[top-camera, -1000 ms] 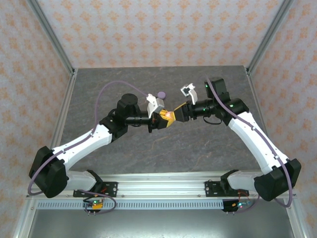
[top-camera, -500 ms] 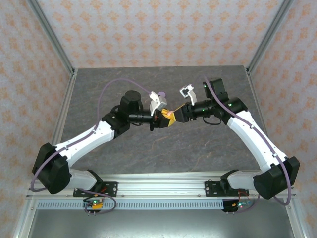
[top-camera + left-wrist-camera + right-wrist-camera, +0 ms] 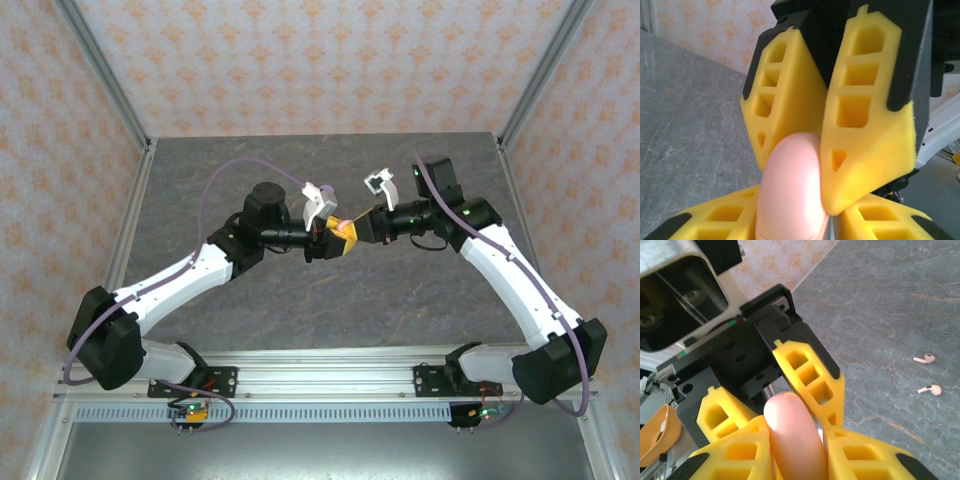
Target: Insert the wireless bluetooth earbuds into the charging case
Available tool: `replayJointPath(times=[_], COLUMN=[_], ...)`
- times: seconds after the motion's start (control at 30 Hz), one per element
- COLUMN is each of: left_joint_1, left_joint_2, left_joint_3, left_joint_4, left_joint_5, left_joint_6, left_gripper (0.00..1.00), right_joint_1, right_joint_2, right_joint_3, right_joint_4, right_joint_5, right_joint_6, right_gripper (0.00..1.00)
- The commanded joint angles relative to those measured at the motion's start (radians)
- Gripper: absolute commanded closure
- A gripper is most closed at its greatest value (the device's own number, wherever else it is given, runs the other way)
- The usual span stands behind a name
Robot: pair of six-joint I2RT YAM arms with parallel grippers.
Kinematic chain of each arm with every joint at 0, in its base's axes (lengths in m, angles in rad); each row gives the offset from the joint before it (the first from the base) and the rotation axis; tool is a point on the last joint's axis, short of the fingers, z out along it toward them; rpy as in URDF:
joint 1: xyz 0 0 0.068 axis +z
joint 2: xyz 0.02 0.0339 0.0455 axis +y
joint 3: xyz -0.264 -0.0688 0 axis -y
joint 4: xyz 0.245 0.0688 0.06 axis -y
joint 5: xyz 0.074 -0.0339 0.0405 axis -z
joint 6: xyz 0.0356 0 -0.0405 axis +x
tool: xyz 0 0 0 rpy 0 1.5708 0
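Above mid-table both arms met tip to tip, with the pink charging case (image 3: 790,190) caught between them and held off the table (image 3: 400,300). The right gripper (image 3: 795,452) was pinching the case: in the right wrist view its two yellow fingers (image 3: 735,455) pressed on either side of the rounded pink end. The left gripper (image 3: 792,225) flanked the same case from the opposite side; its fingertips (image 3: 807,372) sat right beside the pink shell, but whether they clamped it or stood slightly off could not be told. From the top camera a sliver of pink showed where the yellow tips crossed.

Two earbuds (image 3: 924,359) lay loose on the grey stone-look tabletop in the right wrist view, near each other but not touching, well apart from both grippers and from the case. The lower earbud (image 3: 930,389) sat just below and right of the other in that frame. The left arm's black gripper body and wrist camera (image 3: 675,285) crowded the upper left of that view and blocked sight past the case. A purple cable (image 3: 230,175) looped over the left arm. Orange-patterned wallpaper (image 3: 300,60) closed the cell on three sides.

Case looked smooth, glossy, pale pink, rounded at the end; lid state could not be told. Earbuds looked tiny, pale pink, curved, with short stems, lying on their sides.
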Motion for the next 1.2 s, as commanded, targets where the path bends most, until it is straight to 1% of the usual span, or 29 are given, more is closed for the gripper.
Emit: replayJointPath(times=[0.0, 0.23, 0.47, 0.63, 0.77, 0.87, 0.97, 1.03, 1.17], left_joint_1=[-0.001, -0.001, 0.005, 0.007, 0.007, 0.007, 0.006, 0.006, 0.005], left_joint_2=[-0.023, -0.023, -0.037, -0.046, -0.044, -0.044, -0.048, -0.056, -0.080], left_joint_3=[-0.019, -0.030, -0.035, -0.039, -0.038, -0.040, -0.056, -0.071, -0.105], left_joint_4=[0.098, 0.130, 0.145, 0.145, 0.141, 0.139, 0.148, 0.159, 0.175], left_joint_5=[-0.019, -0.021, -0.021, -0.020, -0.018, -0.014, -0.017, -0.022, -0.040], left_joint_6=[-0.051, -0.072, -0.079, -0.077, -0.066, -0.049, -0.027, -0.010, 0.038], left_gripper=[0.62, 0.64, 0.70, 0.70, 0.76, 0.84, 0.87, 0.89, 0.90], right_joint_1=[0.007, 0.007, 0.007, 0.007, 0.008, 0.006, 0.006, 0.006, 0.007], right_joint_2=[-0.037, -0.036, -0.037, -0.030, -0.023, -0.022, -0.028, -0.033, -0.029], right_joint_3=[-0.002, -0.004, -0.005, -0.002, 0.007, 0.009, 0.011, 0.008, 0.008], right_joint_4=[0.063, 0.069, 0.064, 0.057, 0.038, 0.031, 0.035, 0.039, 0.040], right_joint_5=[-0.038, -0.039, -0.030, -0.033, -0.029, -0.018, 0.016, 0.040, 0.079], right_joint_6=[0.031, 0.038, 0.039, 0.035, 0.024, 0.022, 0.030, 0.035, 0.042], right_gripper=[0.75, 0.75, 0.75, 0.75, 0.75, 0.70, 0.61, 0.57, 0.55])
